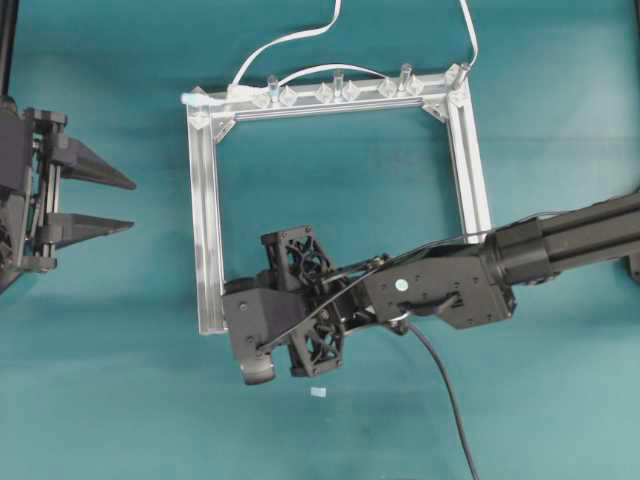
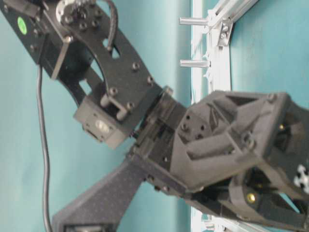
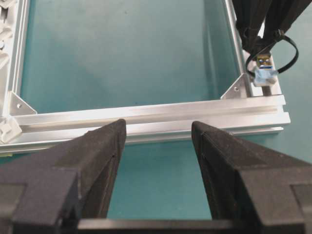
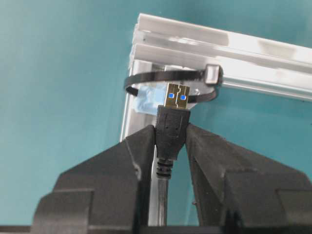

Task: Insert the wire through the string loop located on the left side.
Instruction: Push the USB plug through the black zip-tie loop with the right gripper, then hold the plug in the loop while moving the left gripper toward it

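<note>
- Wire (image 4: 171, 127) sat pinched by its black plug between the fingers of the right gripper (image 4: 171, 146), gold metal tip with two blue spots pointing forward, thin cable trailing back down between the fingers.
- Plug tip stood right at the string loop (image 4: 168, 84), a thin dark band with a small square buckle, arching over a light-blue piece at the frame corner; the tip overlapped the loop's front strand in the right wrist view, though whether it had passed through could not be told.
- From the left wrist view, the same loop (image 3: 285, 51) hung off the far right corner of the silver frame (image 3: 146, 114), with the plug's tip just above the blue piece.
- Frame corner edges lay close on two sides of the plug; open teal surface spread to the left of that corner and inside the frame.
- Left gripper (image 1: 115, 205) stood well apart at the left edge of the overhead view, its fingers (image 3: 87, 165) spread wide with nothing between them, facing the frame's left rail across bare tabletop.
- Teal table (image 1: 120, 400) was flat and plain; a white flat cable (image 1: 290, 40) ran off the frame's far rail past clear plastic clips (image 1: 335, 90), and a tiny white scrap (image 1: 318, 392) lay near the right arm.
</note>
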Controlling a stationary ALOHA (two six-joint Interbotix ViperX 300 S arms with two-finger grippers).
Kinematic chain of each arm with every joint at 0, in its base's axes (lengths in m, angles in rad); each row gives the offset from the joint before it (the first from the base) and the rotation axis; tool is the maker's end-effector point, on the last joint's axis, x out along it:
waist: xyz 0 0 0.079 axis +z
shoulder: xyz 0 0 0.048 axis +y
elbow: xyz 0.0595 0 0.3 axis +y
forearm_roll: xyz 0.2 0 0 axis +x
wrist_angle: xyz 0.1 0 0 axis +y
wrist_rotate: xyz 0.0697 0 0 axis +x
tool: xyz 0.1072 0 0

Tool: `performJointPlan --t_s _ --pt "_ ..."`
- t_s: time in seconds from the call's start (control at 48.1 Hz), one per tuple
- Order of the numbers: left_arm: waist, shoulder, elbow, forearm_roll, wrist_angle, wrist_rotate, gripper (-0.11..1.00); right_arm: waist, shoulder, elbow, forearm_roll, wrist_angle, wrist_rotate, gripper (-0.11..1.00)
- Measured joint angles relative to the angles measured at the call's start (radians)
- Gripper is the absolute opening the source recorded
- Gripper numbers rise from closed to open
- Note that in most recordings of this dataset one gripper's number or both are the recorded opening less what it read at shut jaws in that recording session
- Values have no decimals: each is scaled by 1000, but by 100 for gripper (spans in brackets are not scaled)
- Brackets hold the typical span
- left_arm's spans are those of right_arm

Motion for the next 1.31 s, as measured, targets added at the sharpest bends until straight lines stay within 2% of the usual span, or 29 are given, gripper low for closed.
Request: performJointPlan --t_s 0.353,1.101,1.308 --pt "-6 -3 6 0 0 0 58 2 26 -44 -2 8 2 26" --pt "-8 -49 23 0 0 0 57 0 26 -46 -2 8 0 26" --pt "-48 -40 23 0 -2 -3 57 0 26 -48 -2 8 0 26"
